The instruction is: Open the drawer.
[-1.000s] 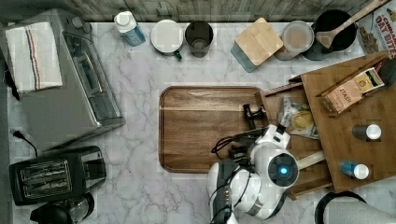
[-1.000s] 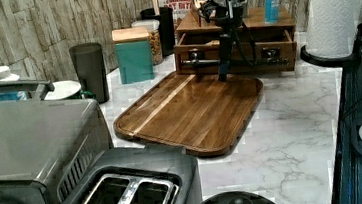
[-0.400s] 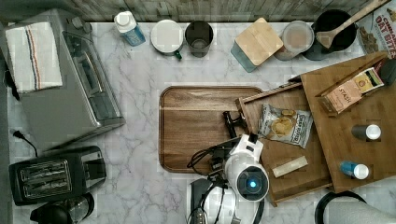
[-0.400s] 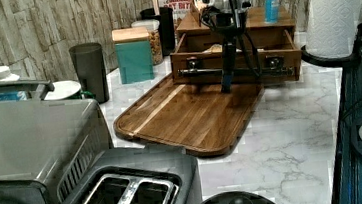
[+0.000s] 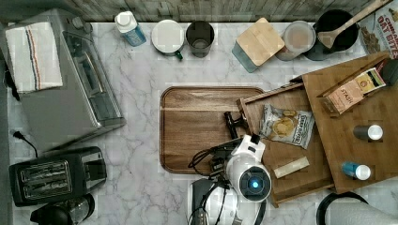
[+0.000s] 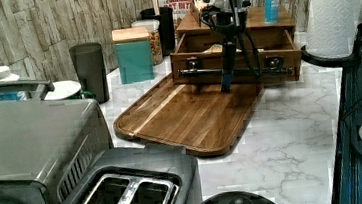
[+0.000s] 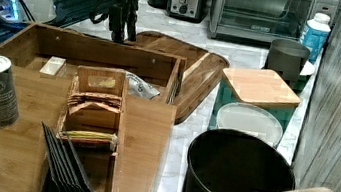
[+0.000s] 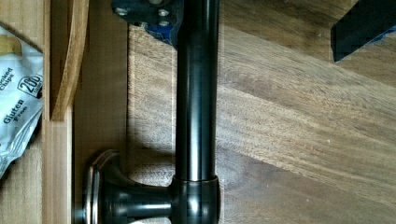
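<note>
The drawer is pulled far out of the wooden cabinet, and its front end hangs over the edge of the big wooden tray on the white marble counter. In the top view the drawer sits right of the tray and left of the cabinet top. Inside it lie a shiny bag of chips and a small pale bar.

A long black handle runs across the drawer front. The gripper points down at this handle, near its middle in the left view. In the wrist view the handle passes between the two fingers — one finger sits on the drawer side of the bar, and the other is well away on the tray side. So the fingers are spread wide and are not squeezing the bar. The near finger looks to be right beside the bar, but I cannot tell if it touches.

On the cabinet top stand a box of tea bags, a dark can and a blue can. Along the back wall in the top view are a teal box with a wooden lid, a grey cup and a black pot with a wooden spoon. A toaster oven and a black toaster sit on the top view's left — well apart from the drawer
</note>
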Tool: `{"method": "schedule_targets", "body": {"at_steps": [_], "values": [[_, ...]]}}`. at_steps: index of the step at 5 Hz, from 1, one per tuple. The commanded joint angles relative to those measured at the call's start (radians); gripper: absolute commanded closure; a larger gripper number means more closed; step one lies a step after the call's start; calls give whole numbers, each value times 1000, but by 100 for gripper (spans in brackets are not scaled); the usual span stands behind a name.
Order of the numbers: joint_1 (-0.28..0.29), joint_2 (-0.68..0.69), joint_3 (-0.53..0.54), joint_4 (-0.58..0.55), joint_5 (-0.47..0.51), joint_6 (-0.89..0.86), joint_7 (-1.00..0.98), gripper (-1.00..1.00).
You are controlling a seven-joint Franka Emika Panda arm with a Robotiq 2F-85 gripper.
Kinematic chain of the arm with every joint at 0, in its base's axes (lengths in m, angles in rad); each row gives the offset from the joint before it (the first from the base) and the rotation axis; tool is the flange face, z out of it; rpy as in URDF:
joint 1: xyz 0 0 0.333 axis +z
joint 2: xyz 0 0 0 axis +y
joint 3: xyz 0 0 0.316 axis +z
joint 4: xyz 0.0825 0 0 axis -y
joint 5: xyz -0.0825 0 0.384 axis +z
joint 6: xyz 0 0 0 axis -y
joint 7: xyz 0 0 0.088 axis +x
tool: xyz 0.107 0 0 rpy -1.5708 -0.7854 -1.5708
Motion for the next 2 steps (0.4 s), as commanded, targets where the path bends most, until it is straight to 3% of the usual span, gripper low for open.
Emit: {"method": "schedule_targets", "body": {"at_steps": [1, 2], "values": [[84, -69, 135, -36, 43, -89, 56, -100], [95, -69, 122, -36, 38, -88, 59, -100]]}}
